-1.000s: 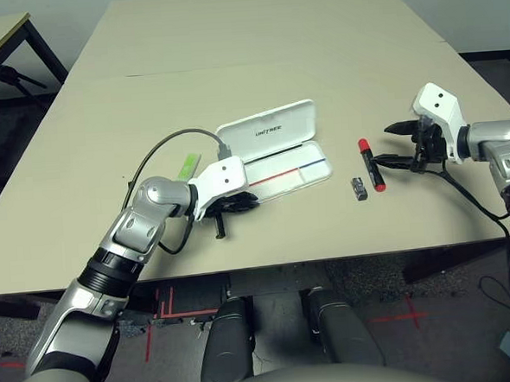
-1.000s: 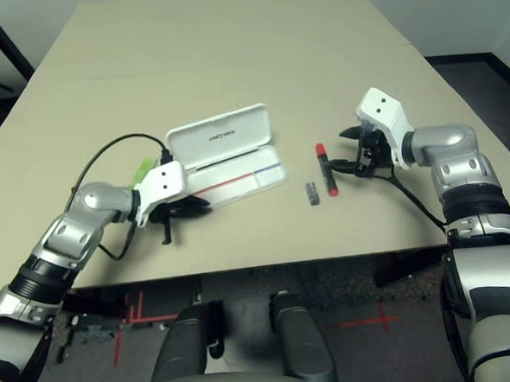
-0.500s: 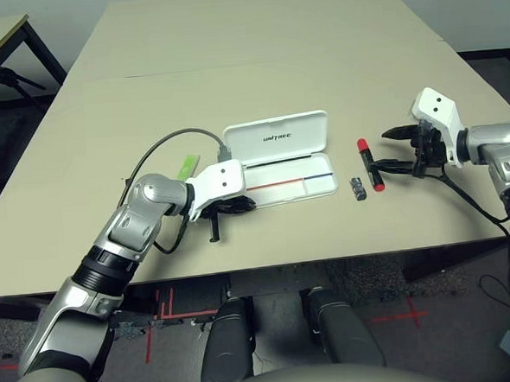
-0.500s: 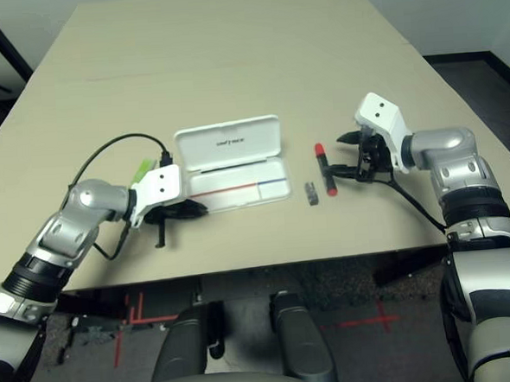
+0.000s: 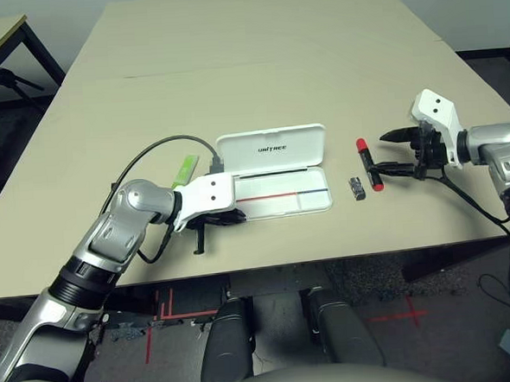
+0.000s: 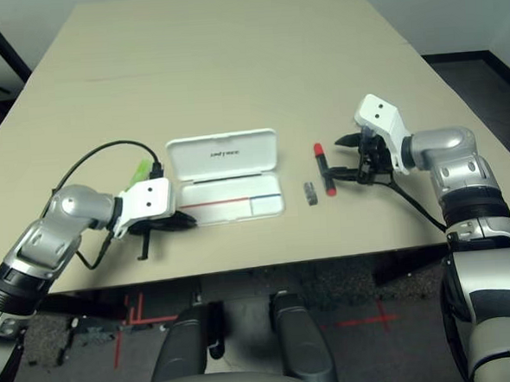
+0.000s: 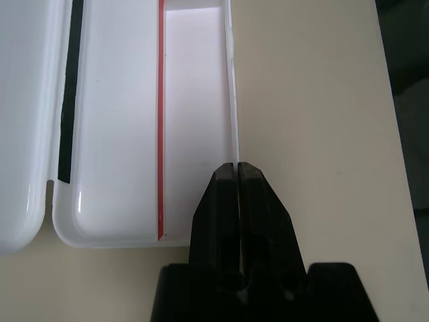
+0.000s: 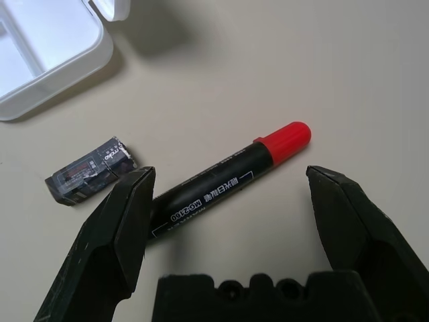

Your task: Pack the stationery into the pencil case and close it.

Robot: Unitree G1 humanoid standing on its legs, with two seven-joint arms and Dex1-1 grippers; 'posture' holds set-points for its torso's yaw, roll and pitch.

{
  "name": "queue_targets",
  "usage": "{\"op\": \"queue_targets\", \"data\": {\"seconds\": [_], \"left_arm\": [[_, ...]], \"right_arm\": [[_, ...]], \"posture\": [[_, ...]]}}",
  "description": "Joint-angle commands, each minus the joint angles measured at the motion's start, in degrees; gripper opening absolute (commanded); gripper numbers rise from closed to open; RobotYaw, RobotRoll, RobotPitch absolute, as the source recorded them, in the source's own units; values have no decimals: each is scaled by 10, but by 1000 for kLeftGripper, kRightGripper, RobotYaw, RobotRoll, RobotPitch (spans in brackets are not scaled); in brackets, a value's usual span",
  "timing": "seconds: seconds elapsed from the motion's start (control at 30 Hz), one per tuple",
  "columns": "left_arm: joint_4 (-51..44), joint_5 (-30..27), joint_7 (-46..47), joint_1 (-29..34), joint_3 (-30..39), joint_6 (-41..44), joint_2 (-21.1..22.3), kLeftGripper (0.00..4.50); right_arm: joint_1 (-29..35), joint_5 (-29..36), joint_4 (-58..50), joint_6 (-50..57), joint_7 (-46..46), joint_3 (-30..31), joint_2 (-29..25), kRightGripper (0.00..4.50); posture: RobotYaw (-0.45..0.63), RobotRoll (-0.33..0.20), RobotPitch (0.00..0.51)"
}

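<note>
Nearest the robot, the left gripper (image 5: 225,217) lies low over the bench (image 5: 256,61) with its jaws pressed together, the near rim of the pencil case pinched between them. In the left wrist view its fingertips (image 7: 238,176) sit right at the near long rim of the pencil case (image 5: 281,192), close to the case's left end. The case lies open and flat, its tray with the red and blue stripe on the near side and the lettered lid folded back beyond it, and the part of the tray seen past the left jaws is bare.

The right gripper (image 5: 391,151) hangs above the bench with its jaws spread wide, holding nothing. The red marker (image 8: 218,184) lies on the bench in line with the gap between these jaws, slightly ahead of them, touching neither finger. The small silver-grey block (image 8: 90,171) rests just outside one finger, beside the marker's near end.

The lime-green highlighter (image 5: 186,167) lies behind the left jaws, on the near side of the arm's cable (image 5: 161,146).
</note>
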Motion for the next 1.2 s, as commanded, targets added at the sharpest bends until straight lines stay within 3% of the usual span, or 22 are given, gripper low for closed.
{"op": "queue_targets", "data": {"seconds": [0.03, 0.47, 0.57, 0.9, 1.2], "left_arm": [[16, -1, -13, 9, -2, -7, 5, 20], [28, 0, -7, 12, 7, -16, -1, 20], [23, -3, -7, 14, 12, -12, 2, 719], [1, -11, -9, 28, 27, -4, 13, 4489], [-21, -32, -2, 46, 77, -6, 28, 4489]], "right_arm": [[-1, 11, -21, 13, 23, 5, -1, 4500], [12, 26, -77, 62, 79, 7, -15, 4500], [16, 26, -88, 70, 87, 9, -18, 4500], [21, 23, -98, 76, 97, 13, -18, 4500], [28, 38, -130, 97, 108, 5, -24, 4500]], "posture": [[-32, 0, 123], [-35, 0, 122], [-35, 0, 121], [-28, 0, 122], [-29, 0, 120]]}}
